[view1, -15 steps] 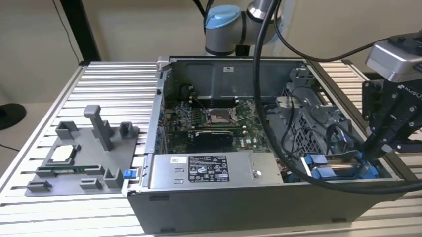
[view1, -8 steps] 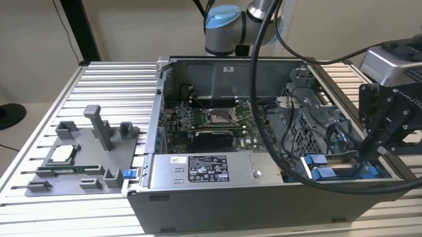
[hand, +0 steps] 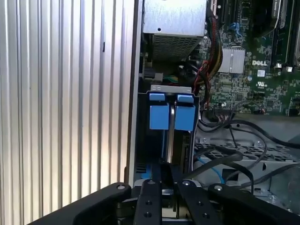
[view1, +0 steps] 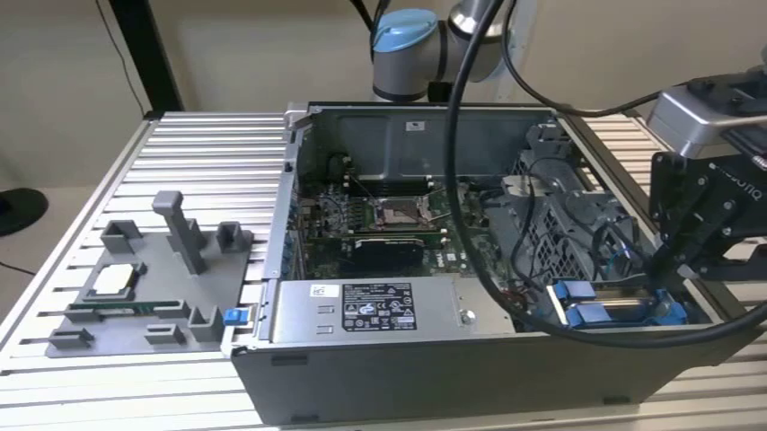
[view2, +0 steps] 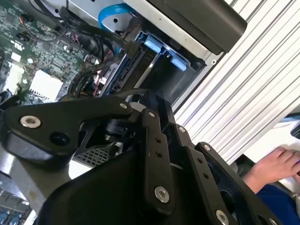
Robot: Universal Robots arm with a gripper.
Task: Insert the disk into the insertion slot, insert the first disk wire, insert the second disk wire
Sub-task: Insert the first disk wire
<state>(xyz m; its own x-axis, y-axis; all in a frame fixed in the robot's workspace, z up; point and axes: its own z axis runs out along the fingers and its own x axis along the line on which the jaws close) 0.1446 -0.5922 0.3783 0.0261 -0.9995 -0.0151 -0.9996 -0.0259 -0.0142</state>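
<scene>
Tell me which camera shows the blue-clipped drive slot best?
The first wrist view: the insertion slot faces it squarely, both blue clips plain. The second wrist view sees it obliquely; the exterior view, partly behind cables.

A plain beige wall [view1: 240,54] closes off the back of the exterior view, evenly and softly lit, with a black upright post [view1: 144,54] standing before it toward the exterior view's left. The furniture is a ribbed silver aluminium table [view1: 180,144] of long parallel slats, which also shows in the first wrist view [hand: 61,93] and the second wrist view [view2: 253,93]. Beyond its edge on the exterior view's left lies a pale floor [view1: 30,247] with a dark round base [view1: 14,211] resting on it.
</scene>
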